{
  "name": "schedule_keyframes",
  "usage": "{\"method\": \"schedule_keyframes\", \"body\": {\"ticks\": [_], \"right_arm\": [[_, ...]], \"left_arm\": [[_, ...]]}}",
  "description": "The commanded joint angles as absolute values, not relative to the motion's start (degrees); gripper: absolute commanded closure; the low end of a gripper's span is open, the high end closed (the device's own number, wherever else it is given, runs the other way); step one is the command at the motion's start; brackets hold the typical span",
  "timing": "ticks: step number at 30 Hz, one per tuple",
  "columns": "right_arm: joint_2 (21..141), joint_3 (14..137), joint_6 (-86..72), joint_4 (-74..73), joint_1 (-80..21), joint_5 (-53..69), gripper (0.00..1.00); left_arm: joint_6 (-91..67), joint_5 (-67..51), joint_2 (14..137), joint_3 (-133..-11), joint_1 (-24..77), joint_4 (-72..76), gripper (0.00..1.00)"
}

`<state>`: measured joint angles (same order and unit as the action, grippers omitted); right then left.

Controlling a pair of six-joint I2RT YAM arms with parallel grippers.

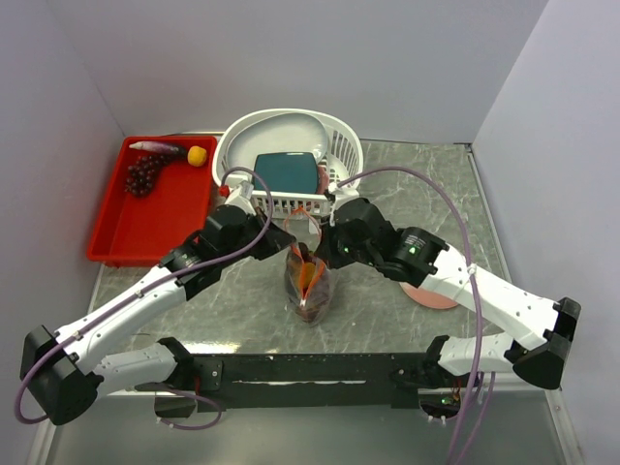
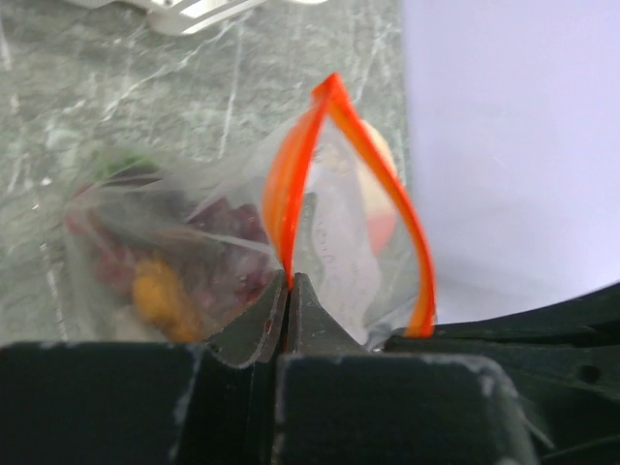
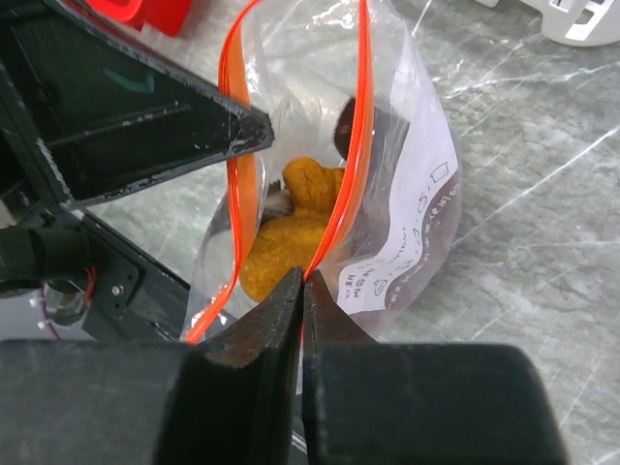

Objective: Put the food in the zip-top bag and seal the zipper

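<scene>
The clear zip-top bag [image 1: 308,286] stands at the table's middle with its red-orange zipper [image 1: 306,265] spread open. My left gripper [image 1: 288,244] is shut on the left strip of the zipper [image 2: 284,208]. My right gripper [image 1: 323,248] is shut on the right strip [image 3: 351,126]. Inside the bag are orange food [image 3: 291,232] and dark purple pieces [image 2: 228,228]. A grape bunch [image 1: 142,175], an eggplant [image 1: 158,147] and a yellow fruit [image 1: 197,155] lie in the red tray [image 1: 116,228] at the back left.
A white slotted basket [image 1: 339,145] holding a teal dish [image 1: 287,171] stands just behind the bag. A pink plate [image 1: 426,294] lies under my right arm. Grey walls close the table on three sides.
</scene>
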<state>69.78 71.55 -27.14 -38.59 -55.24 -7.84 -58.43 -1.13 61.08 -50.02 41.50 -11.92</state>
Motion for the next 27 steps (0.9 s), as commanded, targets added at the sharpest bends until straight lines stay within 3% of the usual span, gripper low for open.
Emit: {"method": "schedule_keyframes", "body": {"ticks": [1, 8, 19, 27], "right_arm": [[69.96, 75.23, -26.98, -39.63, -55.02, -6.24, 0.78], [68.65, 77.60, -29.09, -47.89, -55.11, -5.01, 0.52], [64.52, 80.95, -33.31, -58.26, -54.93, 2.36, 0.48], [62.75, 74.01, -38.23, -54.59, -54.85, 13.52, 0.48]], "left_arm": [[-60.20, -1.05, 60.47, -49.31, 42.19, -3.70, 0.99], [-60.47, -1.76, 61.17, -48.25, 42.63, -0.71, 0.99], [-60.12, -3.08, 63.19, -48.95, 43.15, 1.41, 0.99], [-59.94, -3.78, 64.95, -49.66, 43.59, 2.28, 0.99]]}}
